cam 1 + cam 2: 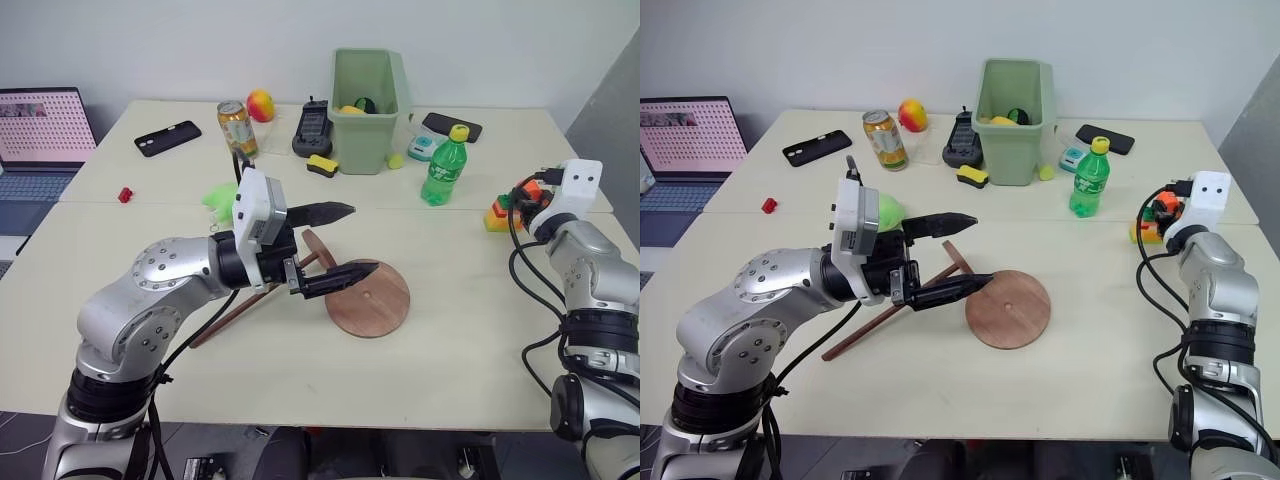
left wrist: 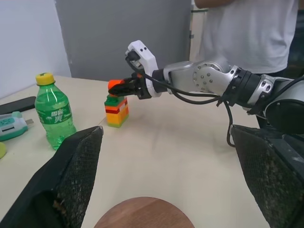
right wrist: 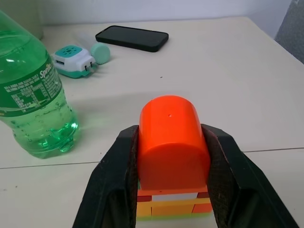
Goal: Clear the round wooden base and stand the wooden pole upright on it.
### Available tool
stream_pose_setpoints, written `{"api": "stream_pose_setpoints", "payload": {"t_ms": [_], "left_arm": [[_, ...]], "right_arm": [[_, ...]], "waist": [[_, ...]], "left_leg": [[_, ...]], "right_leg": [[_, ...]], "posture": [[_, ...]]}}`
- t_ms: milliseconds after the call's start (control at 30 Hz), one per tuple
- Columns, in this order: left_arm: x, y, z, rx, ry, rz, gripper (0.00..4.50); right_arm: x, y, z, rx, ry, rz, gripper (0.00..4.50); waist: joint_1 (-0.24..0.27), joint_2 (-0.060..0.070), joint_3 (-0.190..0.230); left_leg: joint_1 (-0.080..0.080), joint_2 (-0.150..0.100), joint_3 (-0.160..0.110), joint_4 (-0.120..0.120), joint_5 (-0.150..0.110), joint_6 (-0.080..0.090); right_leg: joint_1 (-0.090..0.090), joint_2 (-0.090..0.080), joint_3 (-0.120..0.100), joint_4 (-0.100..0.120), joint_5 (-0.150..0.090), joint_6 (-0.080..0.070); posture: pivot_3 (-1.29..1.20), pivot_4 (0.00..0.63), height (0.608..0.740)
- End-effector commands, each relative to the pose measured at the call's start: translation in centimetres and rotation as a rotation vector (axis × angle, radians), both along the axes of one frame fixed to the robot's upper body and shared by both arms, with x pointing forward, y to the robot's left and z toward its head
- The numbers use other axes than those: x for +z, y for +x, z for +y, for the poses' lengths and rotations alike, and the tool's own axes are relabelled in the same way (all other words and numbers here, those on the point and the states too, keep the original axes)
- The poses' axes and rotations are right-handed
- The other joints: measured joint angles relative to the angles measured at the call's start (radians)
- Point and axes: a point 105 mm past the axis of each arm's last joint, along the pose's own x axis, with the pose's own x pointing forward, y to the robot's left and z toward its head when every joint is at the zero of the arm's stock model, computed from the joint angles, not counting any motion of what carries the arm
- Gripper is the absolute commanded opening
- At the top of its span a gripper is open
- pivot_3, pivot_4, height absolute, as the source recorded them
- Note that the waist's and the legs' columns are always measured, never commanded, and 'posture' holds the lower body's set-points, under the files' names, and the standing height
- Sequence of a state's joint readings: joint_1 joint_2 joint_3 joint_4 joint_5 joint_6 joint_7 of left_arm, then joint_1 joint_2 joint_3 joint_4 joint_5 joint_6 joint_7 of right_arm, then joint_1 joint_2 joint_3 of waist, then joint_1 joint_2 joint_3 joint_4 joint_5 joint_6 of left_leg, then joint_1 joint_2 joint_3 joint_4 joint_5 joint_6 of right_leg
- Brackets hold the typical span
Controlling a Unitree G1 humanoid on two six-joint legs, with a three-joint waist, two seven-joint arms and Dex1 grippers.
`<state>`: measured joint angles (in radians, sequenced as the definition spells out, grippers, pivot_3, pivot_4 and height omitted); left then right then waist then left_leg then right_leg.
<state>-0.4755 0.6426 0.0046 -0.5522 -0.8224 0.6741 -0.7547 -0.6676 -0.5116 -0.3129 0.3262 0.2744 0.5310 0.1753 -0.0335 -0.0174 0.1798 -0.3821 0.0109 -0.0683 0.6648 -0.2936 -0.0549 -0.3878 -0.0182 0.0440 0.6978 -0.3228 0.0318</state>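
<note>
The round wooden base (image 1: 372, 302) lies flat in the middle of the table with nothing on it. The wooden pole (image 1: 872, 324) lies on the table to the left of the base, and its end disc (image 1: 318, 249) is tipped up near the base's rim. My left gripper (image 1: 363, 238) hovers open above the left part of the base and points right, with nothing between its black fingers (image 2: 71, 180). At the table's right edge my right gripper (image 2: 118, 88) is shut on the orange top piece (image 3: 173, 142) of a coloured block tower (image 2: 117, 110) that stands on the table.
A green bottle (image 1: 444, 165), a green bin (image 1: 365, 95), a can (image 1: 237, 127), a black remote (image 1: 312, 127) and two phones (image 1: 167, 138) stand at the back. A laptop (image 1: 40, 140) is at far left. A person (image 2: 247, 28) stands beyond the right edge.
</note>
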Motion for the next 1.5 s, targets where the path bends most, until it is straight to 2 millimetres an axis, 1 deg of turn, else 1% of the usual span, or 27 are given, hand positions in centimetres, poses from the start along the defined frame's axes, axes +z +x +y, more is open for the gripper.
{"api": "stream_pose_setpoints", "payload": {"t_ms": [33, 100, 133, 167, 333, 500, 600, 667, 700, 733, 767, 833, 900, 967, 1000, 1067, 1133, 1167, 1233, 1267, 1333, 1433, 1500], "left_arm": [[0.8, -0.6, -0.2, -0.015, -0.008, -0.038, 4.50], [0.8, -0.6, -0.2, -0.015, -0.008, -0.038, 4.50], [0.7, -0.6, -0.2, -0.015, -0.008, -0.038, 4.50], [0.7, -0.6, -0.2, -0.015, -0.007, -0.038, 4.50], [0.8, -0.6, -0.2, -0.017, -0.009, -0.038, 4.50], [0.8, -0.5, -0.2, -0.017, -0.008, -0.040, 4.50], [0.7, -0.4, 0.2, -0.009, 0.002, -0.040, 4.50], [0.5, 0.0, 0.8, 0.019, 0.025, -0.039, 4.50], [0.4, 0.4, 1.4, 0.043, 0.039, -0.037, 4.50], [0.3, 0.9, 2.2, 0.072, 0.055, -0.031, 4.50], [0.2, 1.2, 2.8, 0.091, 0.065, -0.027, 4.50], [-0.2, 2.1, 4.5, 0.135, 0.110, -0.009, 4.50], [-0.7, 2.9, 6.7, 0.168, 0.189, 0.025, 4.50], [-1.2, 4.1, 8.9, 0.229, 0.284, 0.059, 4.50], [-1.2, 4.6, 9.6, 0.248, 0.316, 0.068, 4.50], [-1.4, 5.7, 10.5, 0.264, 0.371, 0.106, 4.50], [-2.0, 6.8, 11.0, 0.267, 0.435, 0.129, 4.50], [-2.4, 7.4, 11.1, 0.276, 0.462, 0.159, 4.50], [-3.9, 7.3, 10.9, 0.189, 0.561, 0.218, 4.50], [-4.4, 7.4, 10.6, 0.157, 0.594, 0.246, 4.50], [-4.8, 7.8, 10.3, 0.131, 0.617, 0.279, 4.50], [-5.2, 8.8, 9.0, 0.101, 0.621, 0.345, 4.50], [-5.7, 9.7, 8.0, 0.086, 0.648, 0.358, 4.50]], "right_arm": [[2.0, 0.3, 0.2, 0.010, -0.010, -0.070, 2.55], [2.3, 0.4, 0.3, 0.014, -0.010, -0.079, 3.03], [2.4, 0.5, 0.3, 0.015, -0.010, -0.083, 3.20], [2.7, 0.5, 0.3, 0.019, -0.013, -0.090, 3.49], [3.4, 0.7, 0.2, 0.017, -0.021, -0.109, 4.45], [4.9, 0.5, 0.2, 0.028, -0.018, -0.155, 4.45], [6.0, -0.1, 0.4, 0.053, -0.030, -0.187, 4.45], [7.1, -0.8, 1.0, 0.099, -0.042, -0.216, 4.45], [7.8, -1.3, 1.5, 0.141, -0.053, -0.235, 4.45], [8.5, -2.0, 2.5, 0.209, -0.060, -0.257, 4.45], [8.9, -2.4, 3.2, 0.255, -0.065, -0.269, 4.45], [9.2, -3.6, 5.6, 0.413, -0.044, -0.269, 4.45], [8.6, -5.7, 8.8, 0.637, -0.033, -0.226, 4.45], [7.1, -8.0, 11.8, 0.840, -0.045, -0.147, 4.45], [6.2, -9.3, 13.1, 0.933, -0.059, -0.105, 4.45], [4.5, -11.6, 15.2, 1.094, -0.089, -0.030, 4.45], [2.5, -13.5, 16.8, 1.217, -0.102, 0.036, 4.45], [1.7, -14.3, 17.4, 1.255, -0.101, 0.064, 4.45], [0.1, -15.2, 17.9, 1.295, -0.121, 0.103, 4.45], [-0.6, -15.3, 18.0, 1.287, -0.140, 0.107, 4.45], [-1.4, -15.3, 18.1, 1.272, -0.165, 0.108, 4.45], [-2.5, -16.3, 18.4, 1.281, -0.163, 0.118, 4.45], [-3.3, -16.8, 18.7, 1.266, -0.173, 0.120, 4.45]], "waist": [[0.000, 0.000, 0.000], [0.000, 0.000, 0.000], [0.000, 0.000, 0.000], [0.000, 0.000, 0.000], [0.000, 0.000, 0.000], [0.000, 0.000, 0.000], [0.000, 0.000, 0.000], [0.000, 0.000, 0.000], [0.000, 0.000, 0.000], [0.000, 0.000, 0.000], [0.000, 0.000, 0.000], [-0.001, 0.000, 0.000], [-0.002, 0.000, 0.000], [-0.002, 0.001, 0.000], [0.000, 0.001, 0.001], [0.003, 0.001, 0.001], [0.006, 0.001, 0.002], [0.011, 0.001, 0.001], [0.012, 0.000, 0.002], [0.009, 0.000, 0.002], [0.003, 0.000, 0.002], [0.002, -0.001, 0.003], [0.005, -0.002, 0.003]], "left_leg": [[0.000, 0.000, 0.000, 0.000, 0.000, 0.000], [0.000, 0.000, 0.000, 0.000, 0.000, 0.000], [0.000, 0.000, 0.000, 0.000, 0.000, 0.000], [0.000, 0.000, 0.000, 0.000, 0.000, 0.000], [0.000, 0.000, 0.000, 0.000, 0.000, 0.000], [0.000, 0.000, 0.000, 0.000, 0.000, 0.000], [0.000, 0.000, 0.000, 0.000, 0.000, 0.000], [0.000, 0.000, 0.000, 0.000, 0.000, 0.000], [0.000, 0.000, 0.000, 0.000, 0.000, 0.000], [-0.001, 0.000, -0.001, 0.000, 0.000, 0.000], [-0.001, 0.000, -0.001, -0.001, 0.000, 0.000], [0.000, 0.001, -0.003, -0.001, 0.000, 0.000], [0.000, 0.001, -0.005, -0.001, 0.000, 0.001], [0.000, 0.001, -0.006, -0.001, 0.000, 0.001], [0.000, 0.001, -0.007, -0.002, 0.000, 0.001], [-0.001, 0.001, -0.008, -0.002, 0.000, 0.001], [-0.002, -0.001, -0.009, -0.001, -0.001, 0.001], [-0.002, 0.000, -0.009, 0.000, -0.001, 0.001], [-0.002, -0.003, -0.008, 0.001, 0.000, 0.001], [-0.002, -0.003, -0.008, 0.001, -0.001, 0.001], [-0.002, -0.005, -0.008, 0.001, 0.000, 0.001], [-0.003, -0.005, -0.008, 0.001, 0.000, 0.001], [-0.003, -0.004, -0.009, 0.001, 0.000, 0.001]], "right_leg": [[0.000, 0.000, 0.000, 0.000, 0.000, 0.000], [0.000, 0.000, 0.000, 0.000, 0.000, 0.000], [0.000, 0.000, 0.000, 0.000, 0.000, 0.000], [0.000, 0.000, 0.000, 0.000, 0.000, 0.000], [0.000, 0.000, 0.000, 0.000, 0.000, 0.000], [0.000, 0.000, 0.000, 0.000, 0.000, 0.000], [0.000, 0.000, 0.000, 0.000, 0.000, 0.000], [0.000, 0.000, 0.000, 0.000, 0.000, 0.000], [0.000, 0.000, 0.000, 0.000, 0.000, 0.000], [-0.001, 0.000, 0.000, 0.000, 0.000, 0.000], [-0.001, 0.000, 0.000, 0.000, 0.000, 0.000], [0.000, 0.000, -0.001, 0.000, 0.000, 0.000], [0.000, 0.000, -0.001, 0.000, 0.000, 0.000], [0.000, 0.000, -0.002, 0.000, 0.000, 0.000], [0.000, 0.000, -0.002, 0.000, 0.000, 0.000], [0.000, 0.002, -0.004, 0.000, 0.000, 0.000], [0.000, 0.002, -0.005, -0.001, 0.000, 0.000], [0.000, 0.002, -0.005, -0.001, 0.000, 0.000], [0.002, 0.001, -0.007, -0.002, 0.000, 0.000], [0.002, 0.001, -0.006, -0.001, 0.000, 0.000], [0.001, 0.001, -0.005, -0.001, 0.000, 0.000], [-0.001, 0.002, -0.006, 0.000, 0.000, 0.000], [-0.001, 0.004, -0.006, 0.000, 0.000, 0.000]], "posture": [[0.00, 0.150, 0.740], [0.00, 0.150, 0.740], [0.00, 0.150, 0.740], [0.00, 0.150, 0.740], [0.00, 0.150, 0.740], [0.00, 0.150, 0.740], [0.00, 0.150, 0.740], [0.00, 0.150, 0.740], [0.00, 0.150, 0.740], [0.00, 0.150, 0.740], [0.00, 0.150, 0.740], [0.00, 0.150, 0.740], [0.00, 0.150, 0.740], [0.00, 0.150, 0.740], [0.00, 0.150, 0.740], [0.00, 0.150, 0.740], [0.00, 0.150, 0.740], [0.00, 0.150, 0.740], [0.00, 0.150, 0.740], [0.00, 0.150, 0.740], [0.00, 0.150, 0.740], [0.00, 0.150, 0.740], [0.00, 0.150, 0.740]]}}
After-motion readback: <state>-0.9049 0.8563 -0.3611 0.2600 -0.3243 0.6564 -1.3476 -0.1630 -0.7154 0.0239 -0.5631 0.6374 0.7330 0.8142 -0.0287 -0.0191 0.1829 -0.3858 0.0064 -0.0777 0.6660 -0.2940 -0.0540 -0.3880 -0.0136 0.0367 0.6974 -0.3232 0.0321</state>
